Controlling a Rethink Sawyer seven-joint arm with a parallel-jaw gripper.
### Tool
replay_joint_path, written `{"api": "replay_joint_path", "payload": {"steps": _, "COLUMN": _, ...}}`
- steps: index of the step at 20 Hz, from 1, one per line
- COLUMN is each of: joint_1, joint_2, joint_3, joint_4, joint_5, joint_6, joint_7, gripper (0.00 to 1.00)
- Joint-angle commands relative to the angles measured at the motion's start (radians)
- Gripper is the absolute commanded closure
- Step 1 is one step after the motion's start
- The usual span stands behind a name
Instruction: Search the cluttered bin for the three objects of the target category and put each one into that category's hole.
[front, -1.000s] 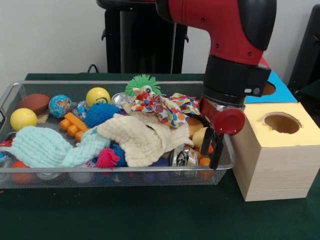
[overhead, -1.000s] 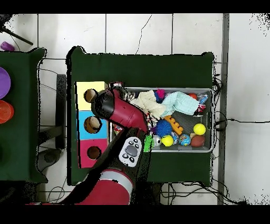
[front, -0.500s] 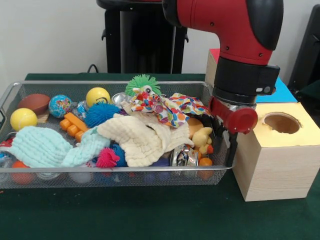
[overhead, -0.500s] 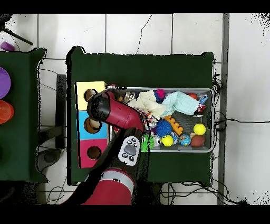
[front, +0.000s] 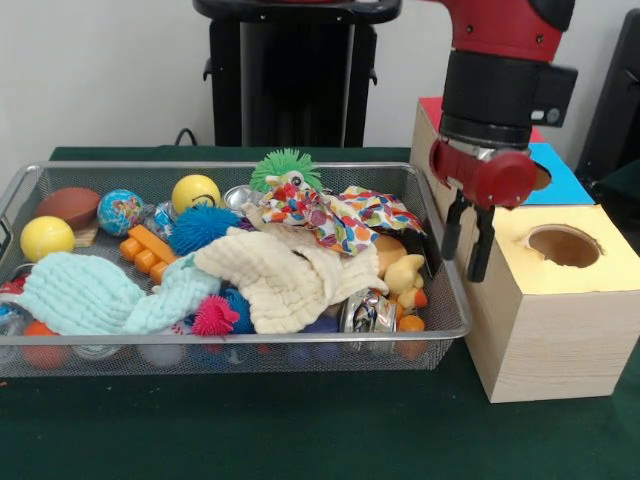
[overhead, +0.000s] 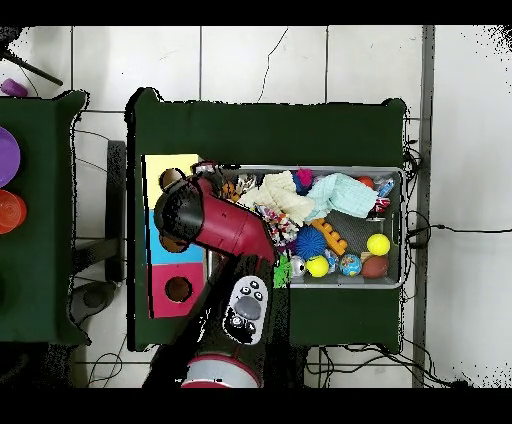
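Observation:
The cluttered bin (front: 200, 166) is a shallow silver wire-mesh basket on the green table; it also shows in the overhead view (overhead: 401, 230). It holds balls, spiky toys, cloths, an orange brick (front: 150, 250) and a yellow rubber duck (front: 405, 275). To its right stand three boxes with round holes: yellow top (front: 565, 245), blue top (front: 562, 182), red top (front: 430, 105). My gripper (front: 467, 240) hangs open and empty, raised over the yellow box's left edge, just past the bin's right rim. In the overhead view the arm hides it.
In the bin lie a cream cloth (front: 280, 275), a light blue cloth (front: 85, 295), a dotted cloth (front: 330, 215), yellow balls (front: 195, 190), a blue spiky ball (front: 200, 228) and a brown football (front: 68, 205). The black pedestal (front: 290, 80) stands behind the bin.
My gripper has risen out of the bin's right end and moved right, to over the yellow box's left edge. The duck, partly hidden before, now shows.

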Motion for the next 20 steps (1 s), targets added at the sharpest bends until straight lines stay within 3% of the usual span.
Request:
{"api": "replay_joint_path", "payload": {"steps": 1, "joint_1": -0.086, "joint_2": -0.05, "joint_3": 0.14, "joint_4": 0.136, "joint_5": -0.077, "joint_6": 0.038, "joint_7": -0.015, "gripper": 0.0}}
{"api": "replay_joint_path", "payload": {"steps": 8, "joint_1": -0.136, "joint_2": -0.009, "joint_3": 0.194, "joint_4": 0.168, "joint_5": -0.138, "joint_6": -0.073, "joint_7": 0.009, "gripper": 0.0}}
{"api": "replay_joint_path", "payload": {"steps": 15, "joint_1": -0.133, "joint_2": 0.056, "joint_3": 0.203, "joint_4": 0.151, "joint_5": -0.17, "joint_6": -0.174, "joint_7": 0.069, "gripper": 0.0}}
{"api": "replay_joint_path", "payload": {"steps": 20, "joint_1": -0.143, "joint_2": 0.046, "joint_3": 0.235, "joint_4": 0.19, "joint_5": -0.179, "joint_6": -0.198, "joint_7": 0.09, "gripper": 0.0}}
